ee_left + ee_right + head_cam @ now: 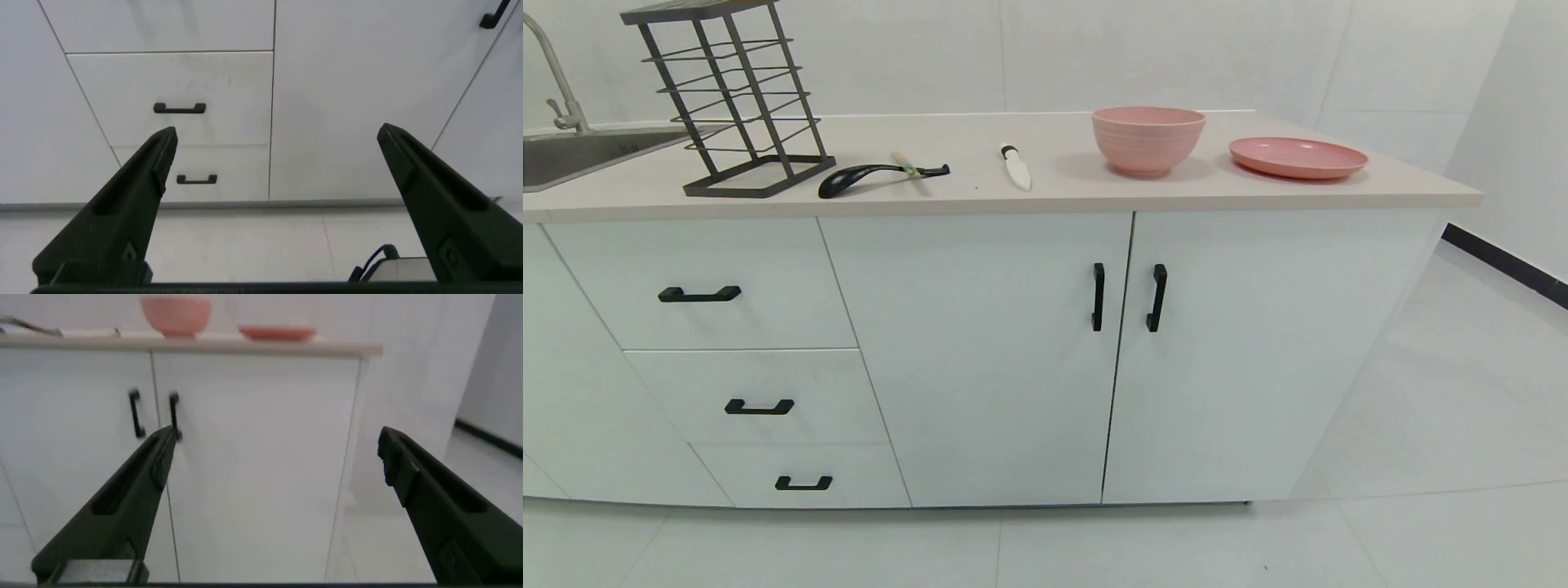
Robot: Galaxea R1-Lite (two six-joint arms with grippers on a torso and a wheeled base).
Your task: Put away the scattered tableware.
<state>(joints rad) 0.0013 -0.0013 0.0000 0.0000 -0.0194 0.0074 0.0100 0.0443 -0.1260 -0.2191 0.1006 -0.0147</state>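
Head view has the tableware all on the counter [1094,196]: a black spoon [866,175] just at 3 o'clock of the wire rack [737,98], a white knife [1015,167] at 3 o'clock of that, then the pink bowl [1148,139] and pink plate [1298,157] farther toward 3 o'clock, each apart. Nothing is grasped, so the step looks like the approach, and I judge it best to close in squarely on the counter and take one slim piece by its handle first. Left gripper [276,135] and right gripper [276,433] both stand spread wide with nothing between them, low before the cabinet fronts [351,82].
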